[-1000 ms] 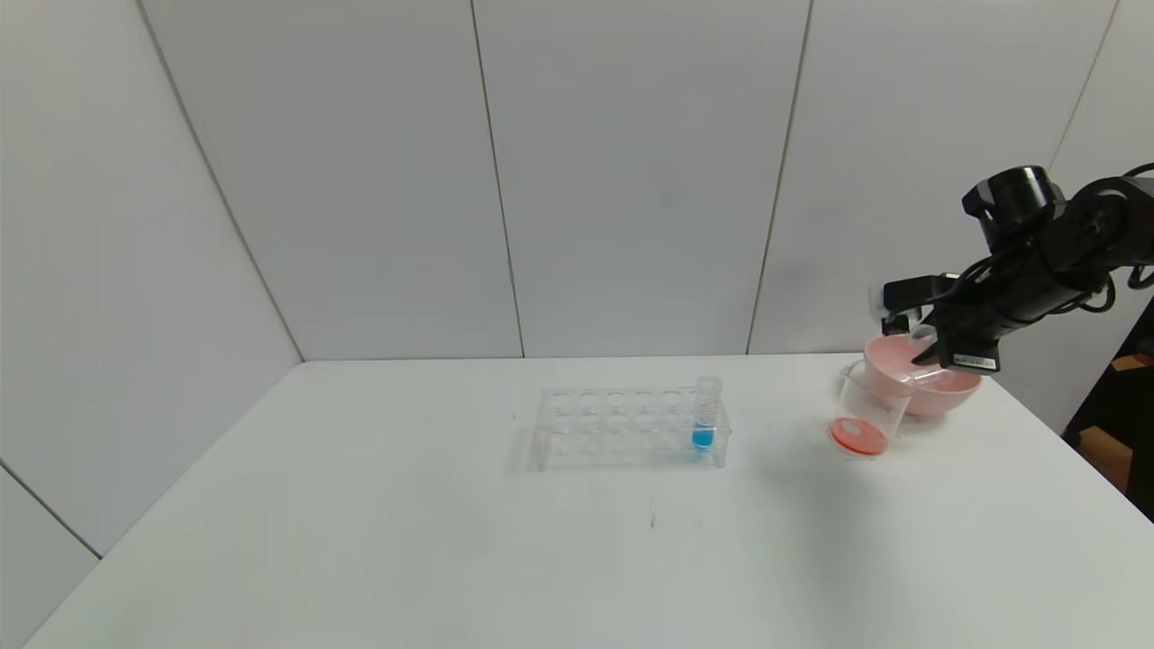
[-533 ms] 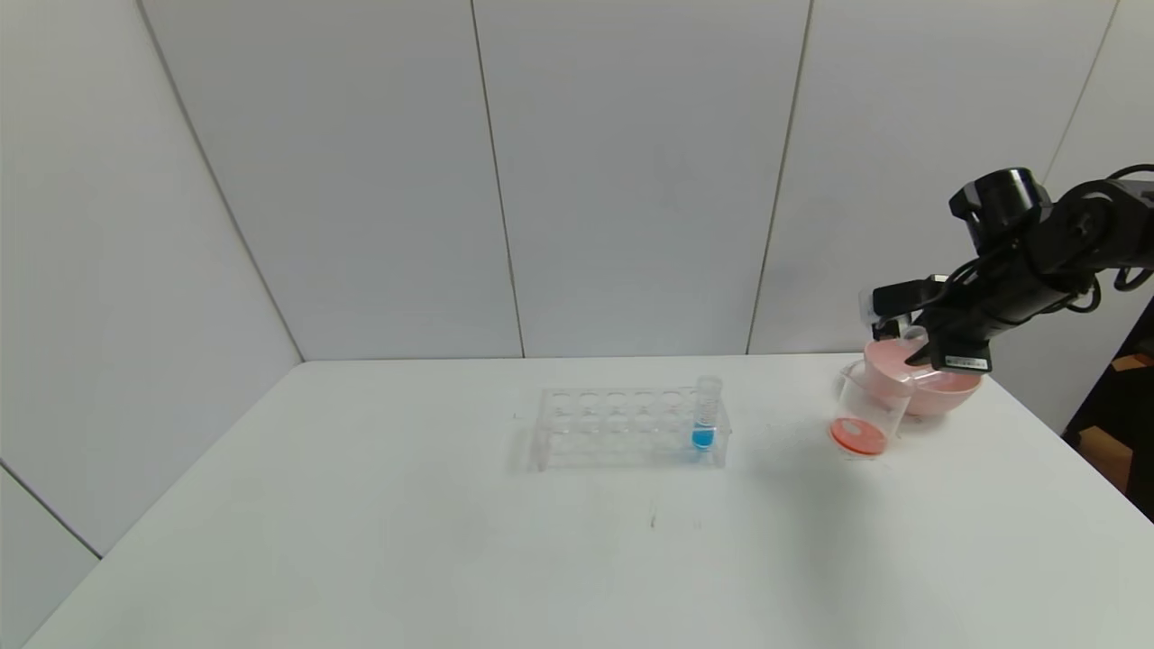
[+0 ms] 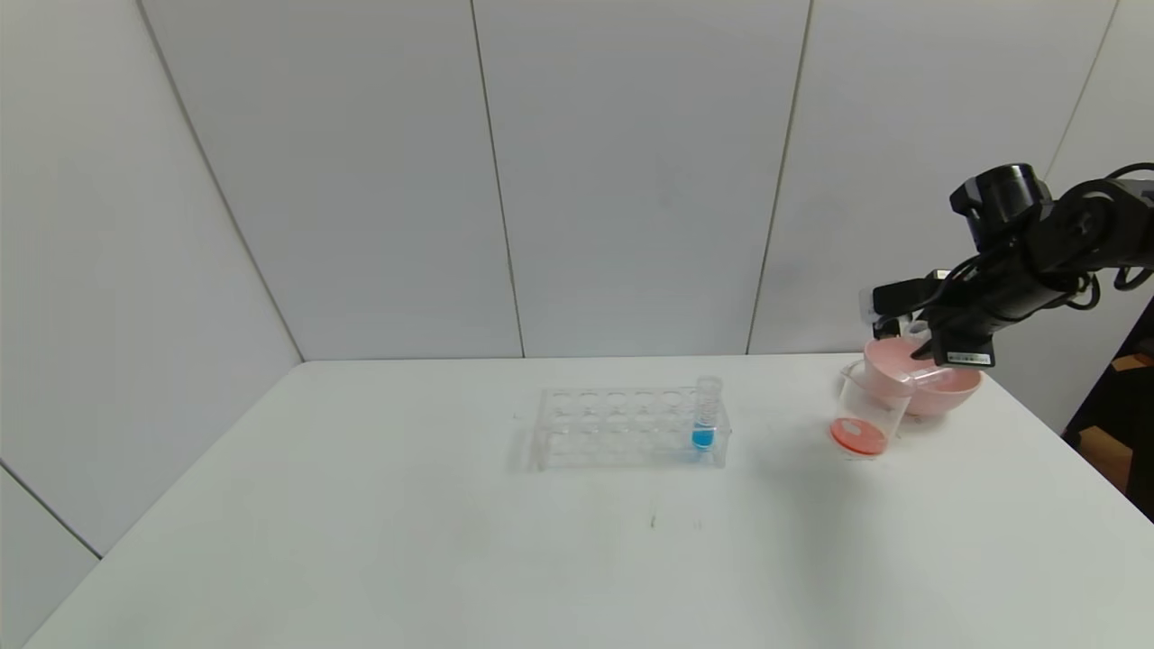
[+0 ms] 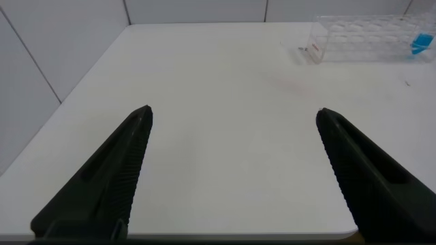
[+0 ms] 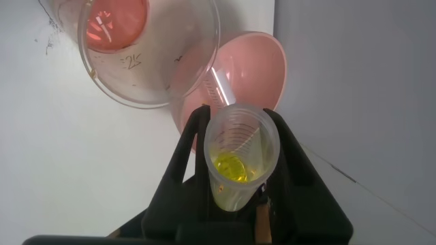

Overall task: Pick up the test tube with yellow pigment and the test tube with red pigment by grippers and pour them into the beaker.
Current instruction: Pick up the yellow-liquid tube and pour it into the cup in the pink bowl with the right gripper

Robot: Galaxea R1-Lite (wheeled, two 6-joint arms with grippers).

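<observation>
Yellow tube (image 5: 236, 160) sits clamped between the fingers of the right hand (image 5: 238, 146), its open mouth facing the wrist camera, yellow liquid at its bottom. That hand (image 3: 912, 347) hovers over the pink bowl (image 3: 938, 388), in which another clear tube (image 5: 218, 85) lies. Just beside the hand, toward the rack (image 3: 622, 428), stands the beaker (image 3: 867, 407) with red-orange liquid at its bottom. A blue tube (image 3: 706, 415) stands in the rack. Left hand (image 4: 231, 170) hangs with fingers apart over the tabletop (image 3: 451, 541), well away from the rack.
</observation>
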